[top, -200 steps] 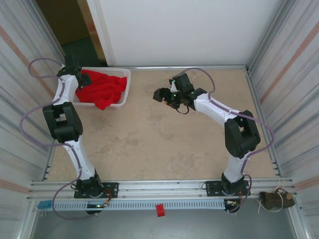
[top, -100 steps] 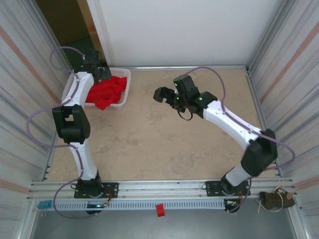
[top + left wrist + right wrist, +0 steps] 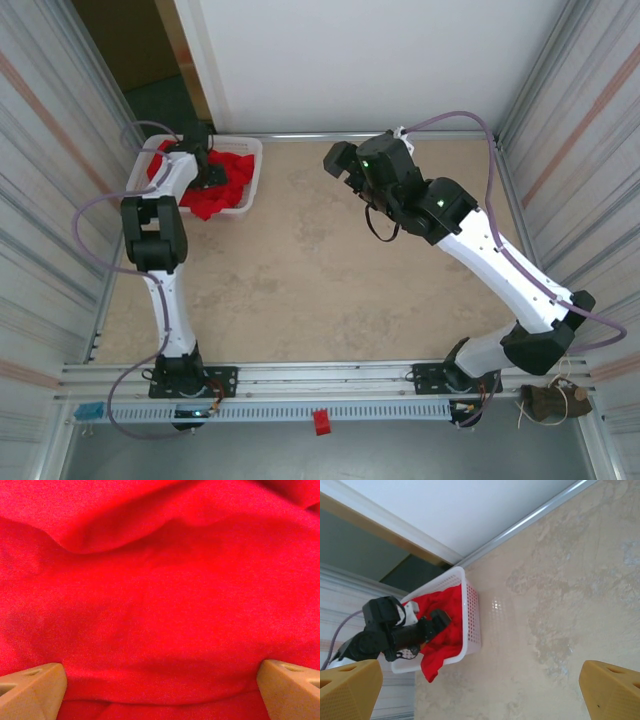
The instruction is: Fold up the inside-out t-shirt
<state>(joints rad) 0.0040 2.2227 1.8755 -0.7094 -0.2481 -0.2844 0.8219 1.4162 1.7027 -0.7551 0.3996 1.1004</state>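
Top view, left jaws down in the white basket (image 3: 257, 165) over the red t-shirt (image 3: 230, 185), right jaws above bare tabletop (image 3: 330, 290), left wrist, jaws spread wide, red cloth bunched between them, unpinched, right wrist, jaws wide open, empty, basket and t-shirt far ahead, leftward

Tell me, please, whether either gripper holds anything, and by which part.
Nothing is held: left gripper open over the red t-shirt in the white basket, right gripper open too.

No lettering, label or number is legible on anything here.
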